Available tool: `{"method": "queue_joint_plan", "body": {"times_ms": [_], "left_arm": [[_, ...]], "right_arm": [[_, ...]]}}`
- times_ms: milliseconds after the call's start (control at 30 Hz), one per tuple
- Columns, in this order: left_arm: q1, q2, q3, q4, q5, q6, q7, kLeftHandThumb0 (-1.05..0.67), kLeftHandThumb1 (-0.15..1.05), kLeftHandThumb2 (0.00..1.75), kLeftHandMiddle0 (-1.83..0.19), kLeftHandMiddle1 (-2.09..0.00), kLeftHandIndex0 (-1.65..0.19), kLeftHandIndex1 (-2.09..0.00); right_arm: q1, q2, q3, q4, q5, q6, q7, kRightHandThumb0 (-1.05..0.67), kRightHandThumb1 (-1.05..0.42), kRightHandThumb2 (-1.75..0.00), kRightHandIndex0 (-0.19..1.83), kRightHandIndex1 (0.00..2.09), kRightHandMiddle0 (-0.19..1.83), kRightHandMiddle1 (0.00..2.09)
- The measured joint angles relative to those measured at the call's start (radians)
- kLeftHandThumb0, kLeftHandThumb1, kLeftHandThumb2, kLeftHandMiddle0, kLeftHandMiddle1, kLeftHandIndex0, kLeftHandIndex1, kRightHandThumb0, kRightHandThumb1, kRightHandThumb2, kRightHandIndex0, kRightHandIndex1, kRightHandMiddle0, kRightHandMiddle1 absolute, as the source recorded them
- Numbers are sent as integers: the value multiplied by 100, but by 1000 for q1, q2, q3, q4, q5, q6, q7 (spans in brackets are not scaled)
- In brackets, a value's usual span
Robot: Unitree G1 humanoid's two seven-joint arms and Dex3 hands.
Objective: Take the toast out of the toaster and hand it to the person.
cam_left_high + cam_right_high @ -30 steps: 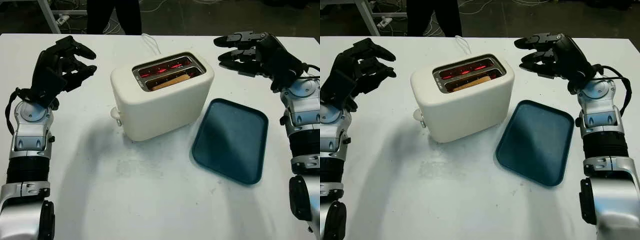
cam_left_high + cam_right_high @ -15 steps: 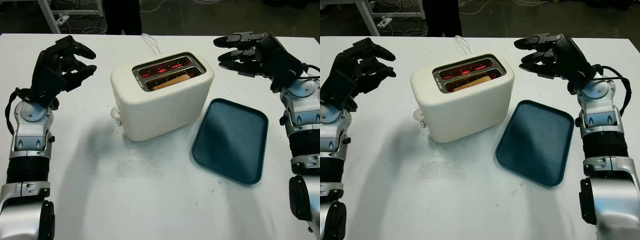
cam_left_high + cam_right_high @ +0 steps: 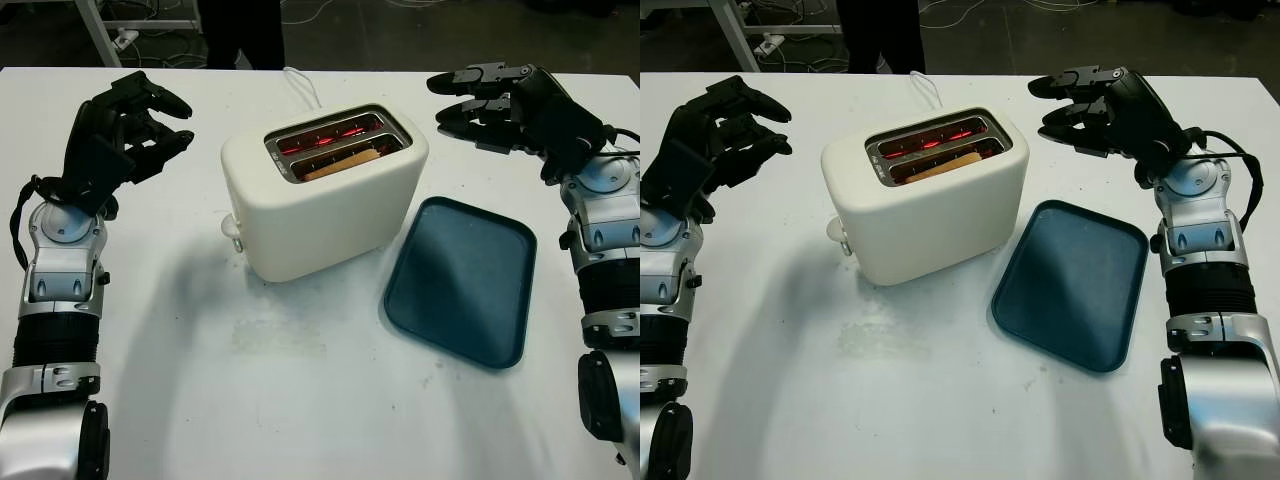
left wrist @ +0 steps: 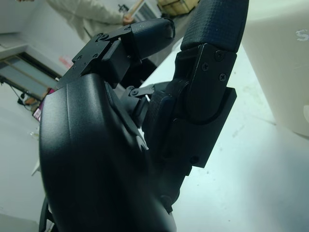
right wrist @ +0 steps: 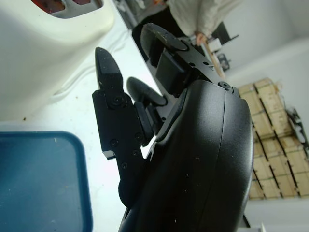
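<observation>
White surface (image 3: 300,400) before you. Cream toaster (image 3: 325,205) stands at centre frame, slightly upper, turned a little askew. Both slots glow red inside. The toast (image 3: 342,163) sits in the nearer slot, its brown top edge just showing at slot level. White lever knob (image 3: 232,228) on the toaster's left end. A white cord (image 3: 305,88) runs from behind the toaster toward the upper edge of the surface.

Dark blue tray (image 3: 463,280) lies flat just right of the toaster, lower right of centre, nothing on it. It is close to the toaster's right end; whether it touches the toaster is hard to tell.

Your left hand (image 3: 125,135) is at upper left of the frame, raised above the surface, well apart from the toaster, released, grasping nothing. Your right hand (image 3: 500,105) is at upper right of the frame, fingertips pointing left toward the toaster's top right corner, near it but not touching; also released and holding nothing. It sits above the tray's far end.

A person (image 3: 232,30) stands beyond the far edge of the surface, top centre-left of the frame, dark trousers visible. In the right wrist view a person's light sleeve and hand (image 5: 199,36) show behind the fingers.
</observation>
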Motion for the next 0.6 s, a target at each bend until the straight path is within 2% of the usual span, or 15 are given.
{"method": "queue_joint_plan", "body": {"times_ms": [600], "left_arm": [[0,0,0,2,-2,-3,-1,-105,92,19,-65,-126,-53,-125]], "right_arm": [[0,0,0,8,0,-4,0,-29,-92,-5,65,55,80,2]]}}
